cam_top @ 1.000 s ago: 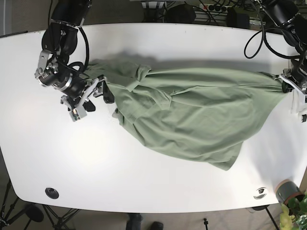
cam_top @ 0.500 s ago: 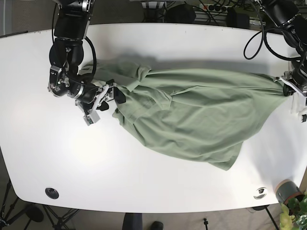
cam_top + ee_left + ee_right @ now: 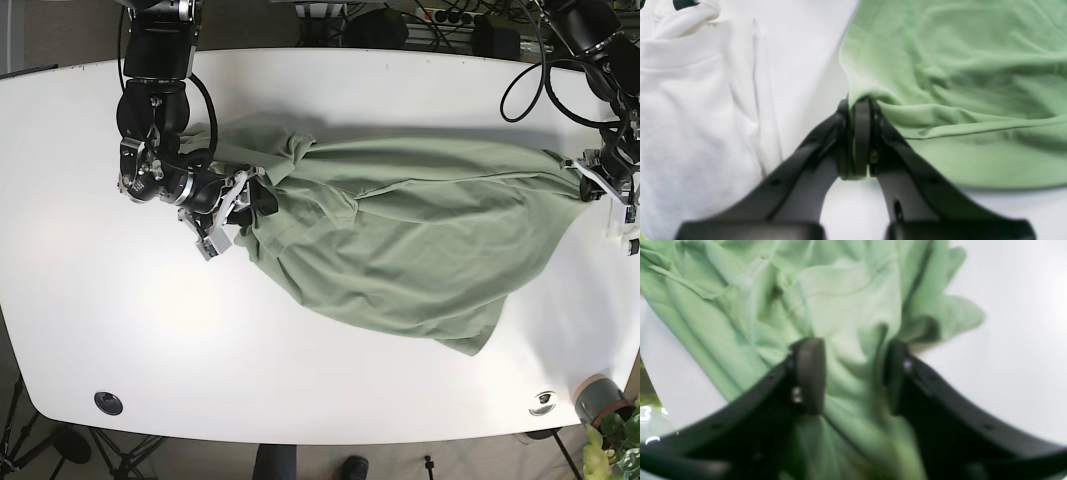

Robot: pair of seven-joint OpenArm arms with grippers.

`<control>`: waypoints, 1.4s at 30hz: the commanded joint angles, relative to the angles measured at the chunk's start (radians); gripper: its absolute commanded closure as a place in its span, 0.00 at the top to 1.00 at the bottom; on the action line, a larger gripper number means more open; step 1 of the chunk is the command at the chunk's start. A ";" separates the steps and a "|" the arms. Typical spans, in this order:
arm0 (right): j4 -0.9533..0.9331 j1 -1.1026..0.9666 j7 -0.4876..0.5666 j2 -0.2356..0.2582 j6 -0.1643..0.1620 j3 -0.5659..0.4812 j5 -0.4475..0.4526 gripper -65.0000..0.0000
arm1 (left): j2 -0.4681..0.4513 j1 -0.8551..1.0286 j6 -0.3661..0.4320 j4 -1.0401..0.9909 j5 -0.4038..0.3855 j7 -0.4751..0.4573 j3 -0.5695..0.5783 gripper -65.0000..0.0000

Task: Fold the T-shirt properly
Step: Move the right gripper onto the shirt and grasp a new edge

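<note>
The green T-shirt (image 3: 400, 240) is spread, rumpled and unfolded, across the middle of the white table (image 3: 330, 90), running from centre-left to the right edge of the base frame. It is judged soft, light and limp — it will sag and bunch wherever it is not held, so it is best taken at hems, corners or seams rather than in the loose middle.

The left gripper (image 3: 858, 113) is seen clamped tight on a corner of the cloth at the far right of the base frame, its jaws pressed together with fabric pinched between. The right gripper (image 3: 853, 373), at centre-left of the base frame, is spread apart with bunched fabric lying between its jaws; nothing is pinched yet.

In the left wrist view a white cloth (image 3: 696, 100) is seen at the left of the frame, just beside the shirt's corner.

Bare tabletop is left along the top and bottom of the base frame for laying the shirt flat. The right table edge lies very near the held corner — little room is left for pulling outward there.
</note>
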 commanded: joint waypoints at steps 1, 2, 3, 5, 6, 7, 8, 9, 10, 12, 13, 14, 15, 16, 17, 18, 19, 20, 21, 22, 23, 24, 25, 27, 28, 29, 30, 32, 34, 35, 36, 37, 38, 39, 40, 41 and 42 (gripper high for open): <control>0.015 0.018 0.021 0.007 0.006 0.001 0.019 0.28 | -0.026 -0.011 -0.001 0.019 -0.011 -0.020 -0.006 0.00; 0.015 0.018 0.021 0.007 0.006 0.001 0.019 0.25 | -0.026 -0.011 -0.001 0.019 -0.011 -0.020 -0.006 0.00; 0.015 0.016 0.021 0.007 0.006 0.001 0.019 0.23 | -0.026 -0.012 -0.001 0.019 -0.011 -0.020 -0.006 0.00; 0.015 0.016 0.021 0.007 0.006 -0.002 0.019 0.20 | -0.026 -0.028 -0.001 0.016 -0.011 -0.020 -0.006 0.00; 0.015 0.016 0.021 0.005 0.006 -0.002 0.019 0.20 | -0.026 -0.035 -0.001 0.013 -0.011 -0.020 -0.006 0.00; 0.015 0.016 0.021 0.004 0.006 -0.002 0.019 0.20 | -0.026 -0.038 -0.001 0.011 -0.011 -0.020 -0.006 0.00; 0.015 0.016 0.021 0.004 0.006 -0.002 0.019 0.20 | -0.026 -0.040 -0.001 0.011 -0.009 -0.020 -0.006 0.00; 0.015 0.016 0.021 0.004 0.006 -0.002 0.019 0.22 | -0.026 -0.042 -0.001 0.011 -0.009 -0.020 -0.006 0.00; 0.015 0.016 0.021 0.004 0.006 -0.002 0.019 0.24 | -0.026 -0.042 -0.001 0.011 -0.009 -0.020 -0.006 0.00; 0.015 0.015 0.023 0.004 0.006 -0.002 0.017 0.30 | -0.026 -0.042 -0.001 0.011 -0.009 -0.020 -0.006 0.00; 0.014 0.015 0.023 0.004 0.006 0.000 0.017 0.36 | -0.026 -0.042 -0.001 0.011 -0.009 -0.020 -0.006 0.00; 0.014 0.013 0.024 0.004 0.006 0.001 0.017 0.40 | -0.026 -0.042 -0.001 0.011 -0.009 -0.020 -0.006 0.00; 0.014 0.011 0.026 0.004 0.006 0.001 0.017 0.43 | -0.026 -0.043 -0.001 0.011 -0.009 -0.020 -0.006 0.00; 0.014 0.011 0.032 0.007 0.006 0.003 0.017 0.46 | -0.026 -0.043 -0.001 0.011 -0.009 -0.020 -0.006 0.00; 0.014 0.011 0.040 0.008 0.006 0.003 0.017 0.47 | -0.026 -0.043 -0.001 0.011 -0.009 -0.020 -0.006 0.00; 0.014 0.011 0.052 0.008 0.006 0.003 0.017 0.47 | -0.026 -0.043 -0.001 0.011 -0.009 -0.020 -0.006 0.00; 0.006 0.011 0.060 0.008 0.006 0.003 0.016 0.47 | -0.026 -0.043 -0.001 0.011 -0.009 -0.020 -0.006 0.00; -0.011 0.011 0.063 0.008 0.006 0.003 0.013 0.47 | -0.026 -0.043 -0.001 0.011 -0.009 -0.020 -0.006 0.00; -0.023 0.015 0.063 0.008 0.006 0.003 0.008 0.47 | -0.026 -0.043 -0.001 0.011 -0.009 -0.020 -0.006 0.00; -0.051 0.018 0.064 0.008 0.006 0.001 -0.003 0.47 | -0.026 -0.043 -0.001 0.011 -0.009 -0.020 -0.006 0.00; -0.065 0.018 0.067 0.007 0.006 0.001 -0.010 0.47 | -0.026 -0.043 -0.001 0.011 -0.009 -0.020 -0.006 0.00; -0.072 0.018 0.067 0.005 0.006 0.001 -0.015 0.47 | -0.026 -0.043 -0.001 0.011 -0.009 -0.020 -0.006 0.00; -0.077 0.018 0.067 0.004 0.006 0.001 -0.018 0.47 | -0.026 -0.043 -0.001 0.013 -0.009 -0.020 -0.006 0.00; -0.077 0.015 0.067 0.002 0.006 0.001 -0.016 0.44 | -0.026 -0.043 -0.001 0.013 -0.009 -0.020 -0.006 0.00; -0.075 0.013 0.067 0.001 0.006 0.000 -0.015 0.38 | -0.026 -0.043 -0.001 0.013 -0.009 -0.020 -0.006 0.00; -0.074 0.011 0.067 0.001 0.006 0.000 -0.015 0.32 | -0.026 -0.043 -0.001 0.013 -0.009 -0.020 -0.006 0.00; -0.065 0.010 0.066 0.001 0.006 0.000 -0.015 0.25 | -0.026 -0.043 -0.001 0.013 -0.009 -0.020 -0.006 0.00; -0.022 -0.001 0.063 -0.001 0.006 0.000 -0.013 0.11 | -0.026 -0.043 -0.001 0.013 -0.009 -0.020 -0.006 0.00; 0.030 -0.025 0.063 -0.001 0.006 0.000 -0.013 0.01 | -0.026 -0.043 -0.001 0.011 -0.009 -0.020 -0.006 0.00; 0.064 -0.038 0.061 -0.001 0.006 0.001 -0.013 0.00 | -0.026 -0.043 -0.001 0.011 -0.009 -0.020 -0.006 0.00; 0.089 -0.047 0.061 -0.001 0.006 0.001 -0.013 0.00 | -0.026 -0.043 -0.001 0.011 -0.009 -0.020 -0.006 0.00; 0.109 -0.053 0.061 -0.001 0.006 0.001 -0.013 0.00 | -0.026 -0.043 -0.001 0.011 -0.009 -0.020 -0.006 0.00; 0.130 -0.064 0.061 -0.001 0.006 0.001 -0.013 0.00 | -0.026 -0.043 -0.001 0.011 -0.009 -0.020 -0.006 0.00; 0.145 -0.074 0.061 -0.001 0.006 0.001 -0.013 0.00 | -0.026 -0.043 -0.001 0.010 -0.009 -0.020 -0.006 0.00; 0.153 -0.079 0.061 -0.001 0.006 0.003 -0.013 0.00 | -0.026 -0.043 -0.001 0.010 -0.009 -0.020 -0.006 0.00; 0.164 -0.085 0.061 -0.001 0.006 0.003 -0.013 0.00 | -0.026 -0.043 -0.001 0.010 -0.009 -0.020 -0.006 0.00; 0.172 -0.091 0.061 -0.001 0.006 0.004 -0.013 0.00 | -0.026 -0.043 -0.001 0.010 -0.009 -0.020 -0.006 0.00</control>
